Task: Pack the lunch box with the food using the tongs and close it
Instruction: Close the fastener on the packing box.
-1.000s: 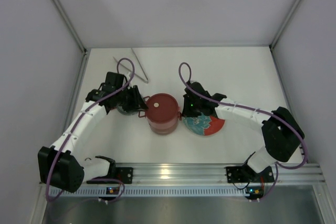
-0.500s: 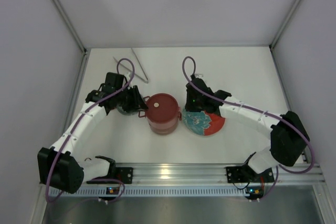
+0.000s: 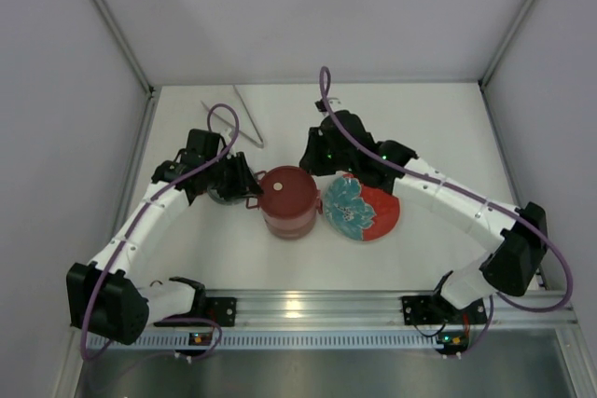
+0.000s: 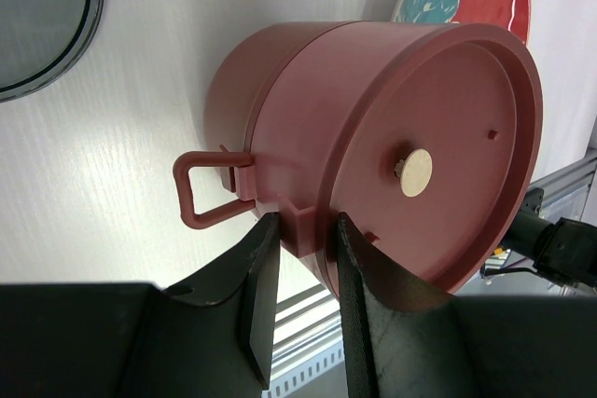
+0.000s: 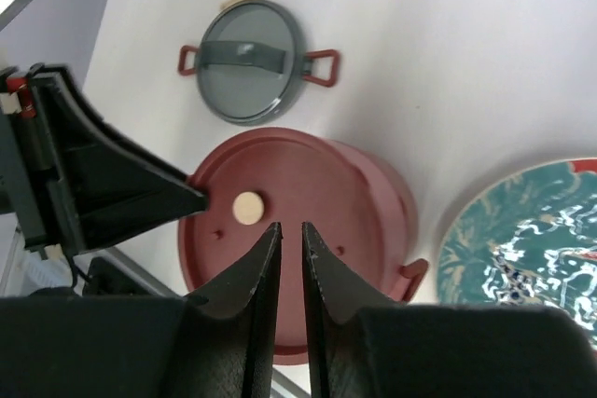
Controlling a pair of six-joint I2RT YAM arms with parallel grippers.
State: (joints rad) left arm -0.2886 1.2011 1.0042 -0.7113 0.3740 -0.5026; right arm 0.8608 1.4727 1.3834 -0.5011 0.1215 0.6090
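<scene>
Dusty-pink plastic marks the round, two-tier stacked lunch box (image 3: 287,206), which stands on the white table with its flat maroon lid (image 3: 287,189) already on top, so no food can be seen. The left gripper (image 4: 305,223) comes at the lunch box from its left side and pinches a small moulded tab (image 4: 300,210) on the upper tier, just beside the looped side handle (image 4: 199,198). The right gripper (image 5: 289,230) hangs above the lid, a little off the cream knob (image 5: 247,207). Its fingers are drawn almost together with only a thin slit between them, and they hold nothing. The slim silvery metal tongs (image 3: 249,116) lie well behind the lunch box, and neither hand is on them. The red round plate with the teal flower (image 3: 384,221) sits just to the right of the lunch box, and a grey round dish with red handles (image 5: 252,62) lies on its left. The weak point is probably that pinch on the tab. It is a small purchase, so any push on the lid away from its centre could twist the upper tier, slip the tab free, or tip the stack towards the plate. A lid that is not seated all round could also ride up unnoticed.
</scene>
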